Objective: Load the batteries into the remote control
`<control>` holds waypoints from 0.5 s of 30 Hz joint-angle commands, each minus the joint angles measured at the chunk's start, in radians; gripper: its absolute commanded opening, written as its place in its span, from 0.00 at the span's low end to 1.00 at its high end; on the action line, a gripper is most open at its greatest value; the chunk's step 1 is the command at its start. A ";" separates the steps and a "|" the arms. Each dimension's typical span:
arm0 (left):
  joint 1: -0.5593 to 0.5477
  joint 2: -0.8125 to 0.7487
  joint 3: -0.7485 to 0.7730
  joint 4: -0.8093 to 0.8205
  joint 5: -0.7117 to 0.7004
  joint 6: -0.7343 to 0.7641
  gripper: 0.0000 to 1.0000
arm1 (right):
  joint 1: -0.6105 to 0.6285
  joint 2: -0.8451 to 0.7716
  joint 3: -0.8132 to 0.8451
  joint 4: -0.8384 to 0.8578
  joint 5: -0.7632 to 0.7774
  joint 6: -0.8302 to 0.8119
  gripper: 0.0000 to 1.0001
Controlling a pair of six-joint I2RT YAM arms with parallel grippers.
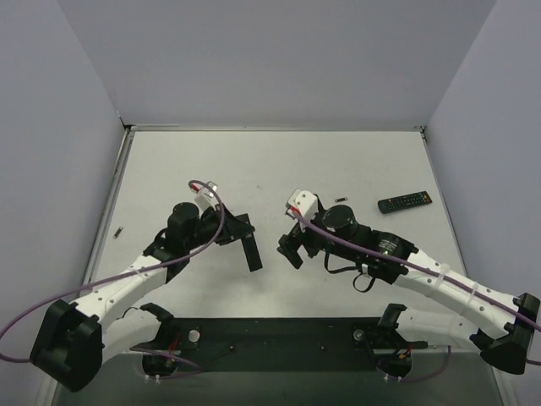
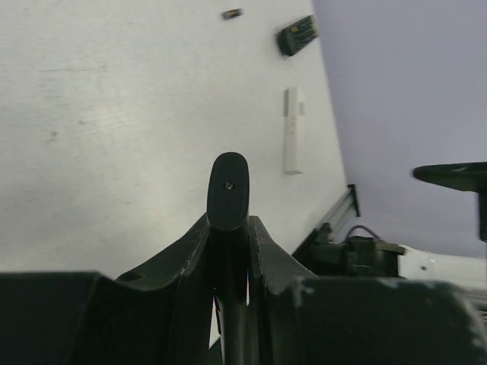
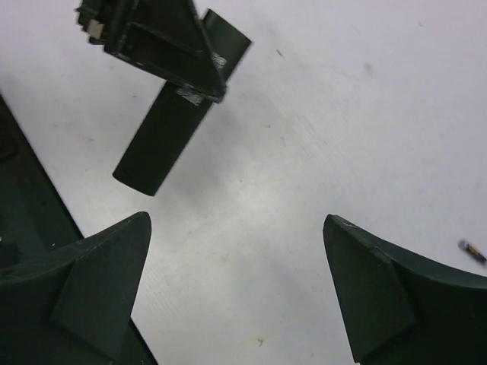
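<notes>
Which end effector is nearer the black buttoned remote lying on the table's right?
Right. The right end effector, open, is left of and below the black rectangular buttoned remote in the top view; the left end effector, gripping a second black remote, is farther left.

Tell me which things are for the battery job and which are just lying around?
For the job: the dark remote clamped in the left gripper; the small battery lying loose; the open right gripper.
Probably just lying about: the button remote at the far right; the white bar seen from the left wrist.
</notes>
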 commanded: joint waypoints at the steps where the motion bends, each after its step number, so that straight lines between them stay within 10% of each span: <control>1: -0.005 0.150 0.158 -0.272 -0.115 0.253 0.00 | -0.033 -0.058 -0.028 -0.159 0.365 0.319 0.93; 9: -0.045 0.495 0.360 -0.507 -0.251 0.341 0.01 | -0.105 -0.224 -0.135 -0.296 0.529 0.546 0.95; 15: -0.065 0.609 0.409 -0.521 -0.271 0.356 0.29 | -0.147 -0.352 -0.191 -0.378 0.594 0.617 0.95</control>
